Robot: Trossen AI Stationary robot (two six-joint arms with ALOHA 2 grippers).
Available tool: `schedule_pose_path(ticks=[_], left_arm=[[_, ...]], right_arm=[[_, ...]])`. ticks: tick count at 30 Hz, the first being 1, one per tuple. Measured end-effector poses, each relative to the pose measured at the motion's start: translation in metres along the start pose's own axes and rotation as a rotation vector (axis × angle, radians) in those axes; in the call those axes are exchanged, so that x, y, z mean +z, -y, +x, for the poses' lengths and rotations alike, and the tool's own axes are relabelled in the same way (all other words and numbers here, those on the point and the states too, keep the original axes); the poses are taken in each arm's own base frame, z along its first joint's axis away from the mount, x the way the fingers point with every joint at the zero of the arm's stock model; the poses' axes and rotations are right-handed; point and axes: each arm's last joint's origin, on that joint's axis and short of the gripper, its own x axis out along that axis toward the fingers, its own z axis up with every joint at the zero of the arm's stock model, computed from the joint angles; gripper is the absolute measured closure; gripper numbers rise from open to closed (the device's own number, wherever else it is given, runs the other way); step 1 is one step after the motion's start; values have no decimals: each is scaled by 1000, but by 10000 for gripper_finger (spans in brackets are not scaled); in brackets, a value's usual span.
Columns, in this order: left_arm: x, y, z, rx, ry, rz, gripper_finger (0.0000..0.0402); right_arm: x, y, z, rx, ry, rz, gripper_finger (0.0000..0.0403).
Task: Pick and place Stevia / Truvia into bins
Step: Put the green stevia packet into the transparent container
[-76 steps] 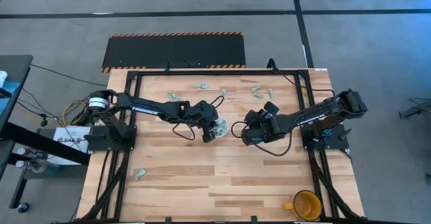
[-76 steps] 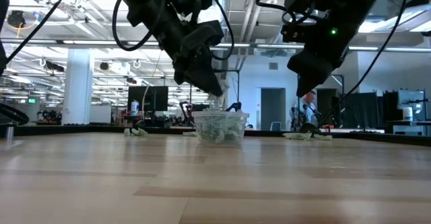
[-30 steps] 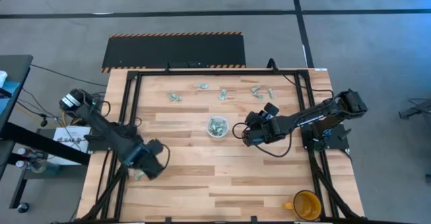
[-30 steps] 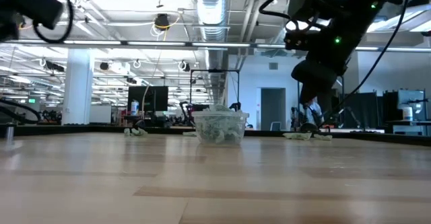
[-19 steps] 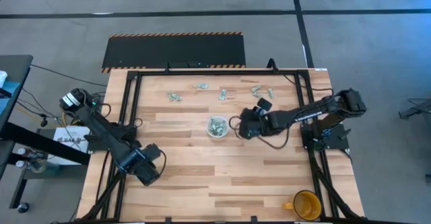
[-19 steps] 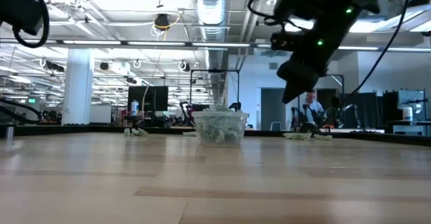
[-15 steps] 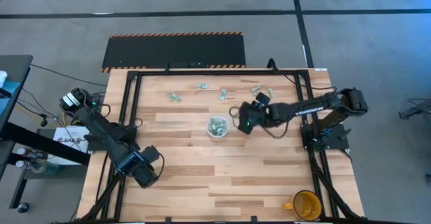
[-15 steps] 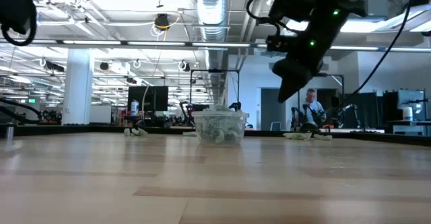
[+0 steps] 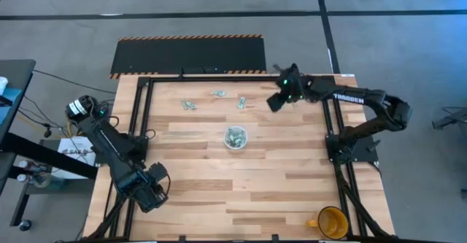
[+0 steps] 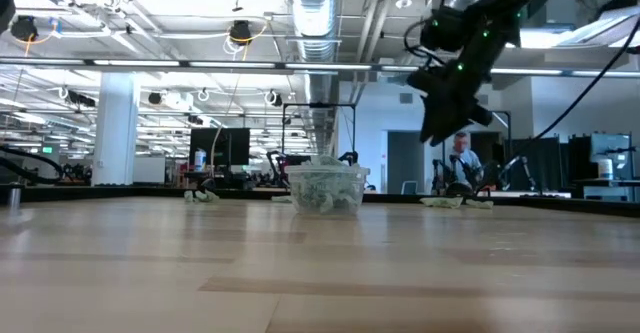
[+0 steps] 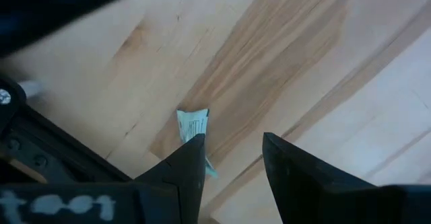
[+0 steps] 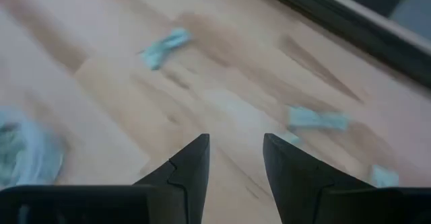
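Pale wood counter (image 9: 219, 177) carries everything; landmark is the clear cup (image 9: 234, 138) sitting mid-counter, already heaped with green-white sachets, so much of the task looks done.

Far left of the cup and nearer the front edge, left pincer (image 9: 152, 190) hangs low over the counter's left rail; wrist view shows its fingers spread with nothing between them, and a lone sachet (image 11: 194, 131) lies flat on the wood right at one fingertip; likely lined up there to take that stray, the only one on this side.

Behind the cup toward the back edge, loose sachets are strung out in a row: one behind-left (image 9: 189, 105), one further back (image 9: 219, 93), one just behind (image 9: 241, 102); well apart from the cup, each still needs picking.

Right of the cup and behind it, right pincer (image 9: 278, 101) reaches over the back-right stretch, raised off the wood in the low view; fingers spread and empty in its wrist view, with a sachet (image 12: 318, 120) ahead of them; probably heading for that back-right group.

Far front-right of the cup, yellow mug (image 9: 332, 222) at the corner; not a bin.
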Motion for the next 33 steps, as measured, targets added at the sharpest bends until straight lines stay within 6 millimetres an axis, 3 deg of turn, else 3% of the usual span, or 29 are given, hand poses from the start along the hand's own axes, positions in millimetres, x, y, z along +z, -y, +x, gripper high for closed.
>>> schedule_pose_path(ticks=[4,9,24,33], left_arm=[[-1,1,3,13,-4,-4,265],[-3,4,13,68,-31,30,265],[-4,3,28,106,-63,43,265],[-5,-7,47,110,-99,13,265]], right_arm=[[3,25,5,-16,-36,120,269],[11,39,15,-53,-60,187,269],[36,35,53,-93,-186,210,269],[36,45,65,-134,-284,232,269]])
